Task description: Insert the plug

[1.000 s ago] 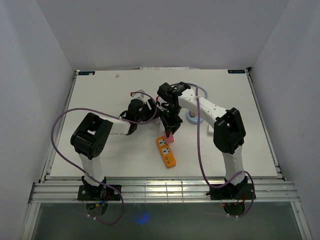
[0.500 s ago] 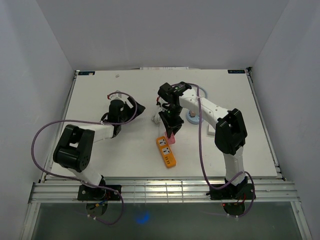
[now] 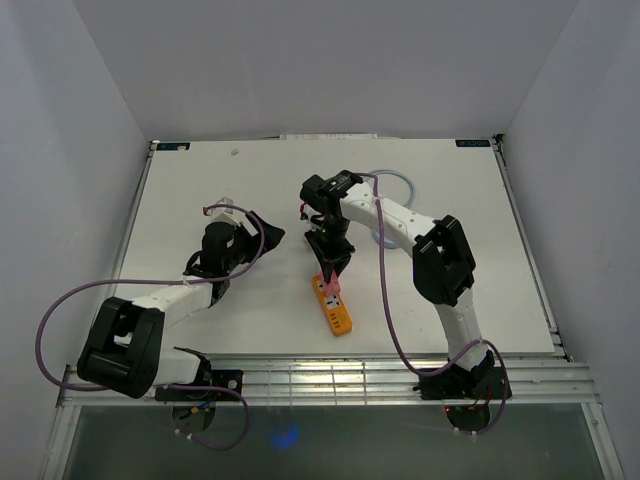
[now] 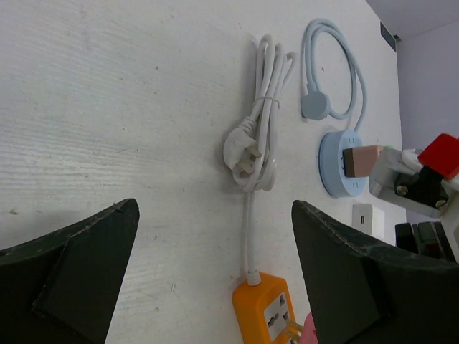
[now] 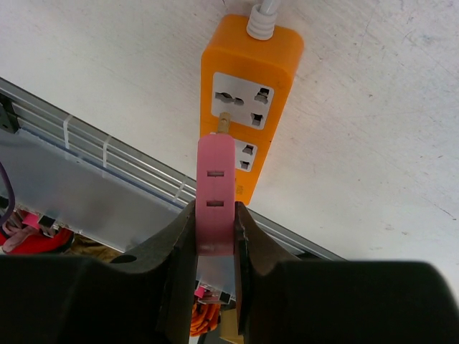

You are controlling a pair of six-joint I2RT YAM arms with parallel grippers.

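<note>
The orange power strip lies near the table's front edge, its white cord leading away. It also shows in the right wrist view and the left wrist view. My right gripper is shut on the pink plug and holds it right over the strip. The brass prongs touch the face of the end socket nearest the cord. The plug also shows in the top view. My left gripper is open and empty, to the left of the strip and apart from it, its fingers spread wide.
The strip's bundled white cord with its plug lies beyond the strip. A round light-blue socket hub with a looped blue cable sits further right, next to a small white adapter. The metal rail runs along the front edge.
My left arm has drawn back to the left, away from the strip. My right gripper has barely moved, holding the pink plug at the strip's end socket.
</note>
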